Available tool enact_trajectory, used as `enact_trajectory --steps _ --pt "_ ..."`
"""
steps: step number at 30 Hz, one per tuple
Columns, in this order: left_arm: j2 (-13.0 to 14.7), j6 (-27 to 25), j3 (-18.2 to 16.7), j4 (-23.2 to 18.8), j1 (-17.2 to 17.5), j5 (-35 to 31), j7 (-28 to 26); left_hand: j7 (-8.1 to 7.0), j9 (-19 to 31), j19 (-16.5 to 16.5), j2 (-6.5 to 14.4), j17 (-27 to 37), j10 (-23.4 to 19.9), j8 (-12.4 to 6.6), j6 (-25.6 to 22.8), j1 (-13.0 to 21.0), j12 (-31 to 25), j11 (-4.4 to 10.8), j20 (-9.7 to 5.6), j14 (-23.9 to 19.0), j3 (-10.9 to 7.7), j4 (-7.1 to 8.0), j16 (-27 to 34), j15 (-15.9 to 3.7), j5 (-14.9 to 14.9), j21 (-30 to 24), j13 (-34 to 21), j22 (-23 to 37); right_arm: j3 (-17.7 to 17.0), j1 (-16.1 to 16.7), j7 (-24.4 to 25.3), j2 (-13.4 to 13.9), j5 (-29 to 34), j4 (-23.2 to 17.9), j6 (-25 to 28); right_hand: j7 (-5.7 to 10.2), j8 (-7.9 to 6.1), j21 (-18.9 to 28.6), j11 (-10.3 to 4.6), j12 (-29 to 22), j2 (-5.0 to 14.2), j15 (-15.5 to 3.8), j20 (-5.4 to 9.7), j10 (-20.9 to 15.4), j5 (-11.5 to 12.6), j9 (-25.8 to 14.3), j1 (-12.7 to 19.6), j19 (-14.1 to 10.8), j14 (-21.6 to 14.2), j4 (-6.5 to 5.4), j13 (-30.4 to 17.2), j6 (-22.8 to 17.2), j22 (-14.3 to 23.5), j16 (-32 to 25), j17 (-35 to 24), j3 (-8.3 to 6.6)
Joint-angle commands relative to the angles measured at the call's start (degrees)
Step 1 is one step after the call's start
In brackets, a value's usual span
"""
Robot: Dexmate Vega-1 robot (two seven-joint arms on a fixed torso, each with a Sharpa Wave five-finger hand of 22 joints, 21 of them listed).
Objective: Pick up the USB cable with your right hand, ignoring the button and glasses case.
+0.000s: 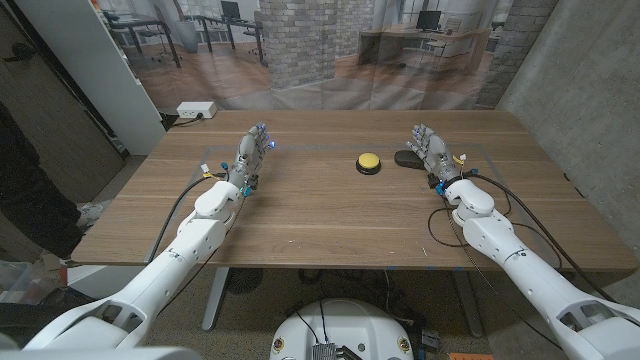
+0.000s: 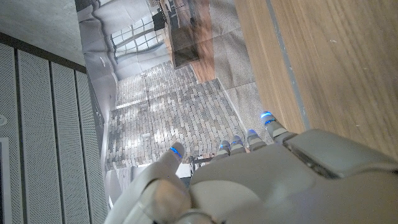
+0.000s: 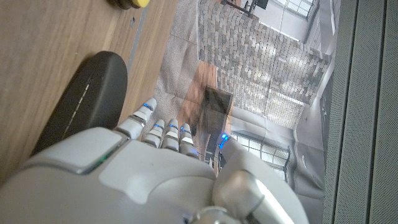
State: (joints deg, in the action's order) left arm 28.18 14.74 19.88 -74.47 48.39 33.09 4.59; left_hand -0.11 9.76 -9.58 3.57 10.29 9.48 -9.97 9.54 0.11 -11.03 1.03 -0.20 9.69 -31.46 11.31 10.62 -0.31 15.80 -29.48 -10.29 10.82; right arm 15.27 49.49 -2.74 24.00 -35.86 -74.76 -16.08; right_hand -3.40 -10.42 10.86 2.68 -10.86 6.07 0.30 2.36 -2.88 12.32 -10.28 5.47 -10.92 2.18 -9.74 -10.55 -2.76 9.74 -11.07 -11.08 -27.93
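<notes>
Fingers on your right hand (image 1: 432,152) stand extended, holding nothing. No USB cable is identifiable; only the glasses case (image 1: 409,158) lies near that hand, button (image 1: 369,162) beyond.

A yellow button (image 1: 369,160) on a black base sits on the brown wood-grain table (image 1: 320,215), beside a matte black glasses case (image 1: 409,157). The robot's left hand (image 1: 249,156) and right hand (image 1: 434,154) are pale grey-white with small blue lights glowing at the fingertips (image 3: 145,105), on glossy white arms trailing thin black cables (image 1: 440,225). Behind, a printed backdrop (image 1: 330,50) shows grey brick columns and a brown office floor; a white box (image 1: 196,109) lies at its foot.
</notes>
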Motion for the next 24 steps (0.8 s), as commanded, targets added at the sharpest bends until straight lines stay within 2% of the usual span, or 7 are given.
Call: enact_trajectory --steps 1,2,6,12,17,24 --pt "-12.2 -4.2 -15.1 0.1 2.2 -10.5 6.7 0.06 0.2 -3.5 7.2 0.2 5.4 -0.36 5.7 0.1 -0.4 0.03 0.10 7.8 -0.33 -0.07 0.3 0.05 0.2 -0.3 -0.3 0.3 -17.9 1.8 -12.9 -14.7 22.4 -1.4 7.0 -0.60 -0.42 0.3 0.33 -0.3 4.02 0.20 -0.25 -0.2 0.4 -0.2 0.5 -0.6 0.3 0.35 -0.3 0.0 0.1 -0.2 0.0 -0.31" --pt "-13.0 -4.5 -15.9 0.1 2.2 -11.3 7.4 0.07 0.2 -3.5 7.2 0.2 5.4 -0.38 5.6 0.1 -0.4 0.00 0.09 7.8 -0.32 -0.07 0.3 0.02 0.2 -0.3 -0.3 0.3 -19.1 1.7 -13.7 -15.9 23.9 -1.5 7.2 -0.84 -0.43 0.4 0.60 -0.3 3.36 0.45 -0.57 -0.3 0.2 -0.2 0.7 -0.7 0.2 0.91 -0.3 0.0 0.1 -0.2 0.1 -0.17" --pt "-15.6 -5.4 -18.9 0.1 2.3 -14.3 9.3 0.01 0.2 -3.5 7.2 0.2 5.4 -0.36 5.7 0.1 -0.4 -0.01 0.12 7.8 -0.31 -0.07 0.3 0.04 0.2 -0.2 -0.3 0.3 -23.3 1.6 -16.4 -19.8 29.2 -2.3 7.2 -1.20 -0.46 0.5 0.98 -0.3 2.72 0.80 -1.03 -0.4 0.1 -0.2 1.2 -1.0 -0.1 1.81 -0.2 0.0 0.1 -0.1 0.4 -0.11" --pt "-18.6 -6.1 -22.2 0.1 2.1 -17.7 11.7 0.04 0.2 -3.6 7.2 0.2 5.3 -0.40 5.6 0.1 -0.4 -0.03 0.24 7.8 -0.28 -0.07 0.3 0.10 0.3 -0.2 -0.3 0.3 -27.8 1.4 -19.0 -24.1 35.2 -3.6 6.6 -1.92 -0.58 0.6 1.76 -0.5 1.65 1.80 -1.81 -1.0 -0.1 -0.2 2.3 -1.7 -0.7 3.50 -0.2 -0.4 0.0 0.0 0.8 -0.05" --pt "-20.4 -6.6 -24.1 0.0 1.9 -19.8 13.2 0.03 0.2 -3.6 7.2 0.2 5.2 -0.44 5.5 0.0 -0.5 -0.01 0.42 7.7 -0.25 -0.06 0.3 0.19 0.3 -0.2 -0.3 0.3 -30.2 1.4 -20.6 -26.4 38.8 -4.9 6.3 -2.42 -0.63 0.7 2.36 -0.6 0.60 2.47 -2.51 -1.4 -0.3 -0.2 3.3 -2.3 -1.3 4.98 -0.2 -0.7 0.0 0.0 0.9 0.07" --pt "-22.2 -6.9 -26.0 -0.1 1.8 -21.9 14.7 0.03 0.2 -3.5 7.2 0.2 5.0 -0.49 5.3 0.0 -0.6 0.02 0.48 7.6 -0.21 -0.07 0.3 0.33 0.3 -0.2 -0.3 0.3 -32.2 1.6 -21.7 -28.2 42.5 -6.7 5.5 -2.64 -0.79 0.7 2.87 -0.7 -0.02 2.87 -2.94 -2.0 -0.5 -0.2 4.1 -2.8 -1.8 6.13 -0.2 -1.2 0.0 0.0 1.0 0.10"
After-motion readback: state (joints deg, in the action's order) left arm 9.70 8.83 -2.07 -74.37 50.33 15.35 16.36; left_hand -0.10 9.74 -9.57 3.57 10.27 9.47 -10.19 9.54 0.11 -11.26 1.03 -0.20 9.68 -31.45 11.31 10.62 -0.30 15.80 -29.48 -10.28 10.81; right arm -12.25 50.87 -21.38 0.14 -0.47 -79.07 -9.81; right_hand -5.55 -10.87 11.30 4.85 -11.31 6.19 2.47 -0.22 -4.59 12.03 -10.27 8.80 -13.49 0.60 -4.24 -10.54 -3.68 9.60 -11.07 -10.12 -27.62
